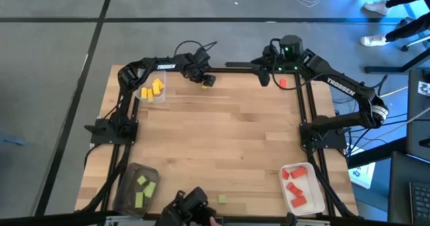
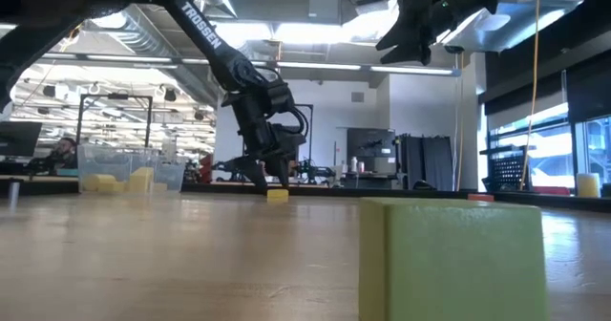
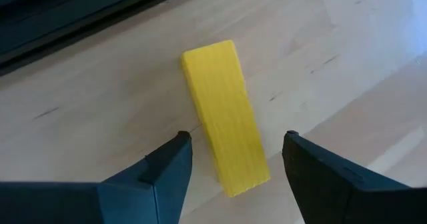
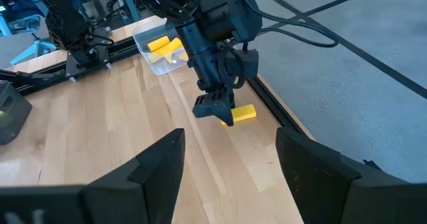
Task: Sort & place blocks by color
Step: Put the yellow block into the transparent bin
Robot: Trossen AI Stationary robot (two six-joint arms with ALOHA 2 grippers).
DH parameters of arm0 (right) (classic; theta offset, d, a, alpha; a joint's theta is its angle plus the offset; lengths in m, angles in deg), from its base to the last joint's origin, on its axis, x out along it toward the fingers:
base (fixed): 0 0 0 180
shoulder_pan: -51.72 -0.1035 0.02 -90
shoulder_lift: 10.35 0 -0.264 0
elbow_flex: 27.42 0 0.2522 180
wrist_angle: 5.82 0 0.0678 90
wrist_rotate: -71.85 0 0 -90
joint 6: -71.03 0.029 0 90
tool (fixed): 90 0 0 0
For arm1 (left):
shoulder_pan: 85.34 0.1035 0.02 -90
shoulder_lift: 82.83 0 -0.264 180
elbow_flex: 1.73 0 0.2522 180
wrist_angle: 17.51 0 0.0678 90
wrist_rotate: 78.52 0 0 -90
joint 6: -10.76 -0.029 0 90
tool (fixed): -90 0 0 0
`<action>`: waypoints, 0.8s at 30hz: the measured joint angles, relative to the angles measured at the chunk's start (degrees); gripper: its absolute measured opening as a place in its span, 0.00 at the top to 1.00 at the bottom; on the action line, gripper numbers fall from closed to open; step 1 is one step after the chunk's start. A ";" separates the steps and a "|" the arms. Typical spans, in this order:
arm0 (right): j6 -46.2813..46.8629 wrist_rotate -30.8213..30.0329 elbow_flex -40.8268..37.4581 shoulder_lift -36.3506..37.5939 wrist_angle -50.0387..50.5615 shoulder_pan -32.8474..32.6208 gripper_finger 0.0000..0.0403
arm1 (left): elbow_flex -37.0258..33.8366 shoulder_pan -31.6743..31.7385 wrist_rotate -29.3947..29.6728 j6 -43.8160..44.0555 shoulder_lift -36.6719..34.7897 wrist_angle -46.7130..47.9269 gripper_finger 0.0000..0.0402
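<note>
A yellow block lies flat on the table near the far edge. My left gripper is open and hangs low over it, one finger on either side of the block's one end, with a gap on each side. In the low view the left gripper stands just beside the yellow block. My right gripper is open and raised well above the table at the far right. A red block lies on the table beside it. A loose green block rests near the near edge.
A clear tray with yellow blocks sits far left. A dark tray with green blocks is near left, and a white tray with red blocks near right. A black rail runs along the far edge.
</note>
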 joint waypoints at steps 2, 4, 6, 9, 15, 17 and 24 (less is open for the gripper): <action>-0.09 0.00 0.02 0.00 0.00 0.01 0.41 | -0.02 0.00 -0.04 -1.10 0.02 -0.25 0.45; 0.02 0.02 0.02 0.00 0.00 0.01 0.41 | -0.02 0.00 -0.04 -1.23 0.02 -0.33 0.45; -0.08 0.01 0.02 0.00 0.00 0.01 0.41 | -0.02 0.00 -0.39 -1.10 0.02 -0.39 0.45; 0.01 0.00 0.02 0.00 0.00 0.00 0.41 | -0.01 0.24 -1.36 0.24 0.04 -0.04 0.45; 0.01 0.02 0.02 0.00 0.00 0.01 0.41 | 6.28 0.30 0.08 2.56 0.38 6.76 0.46; -0.09 0.01 0.02 0.00 0.00 0.01 0.41 | 8.90 -0.18 3.49 1.25 0.19 8.67 0.46; 0.01 0.01 0.02 0.00 0.01 0.01 0.41 | 16.83 -0.22 6.04 0.55 4.10 19.97 0.47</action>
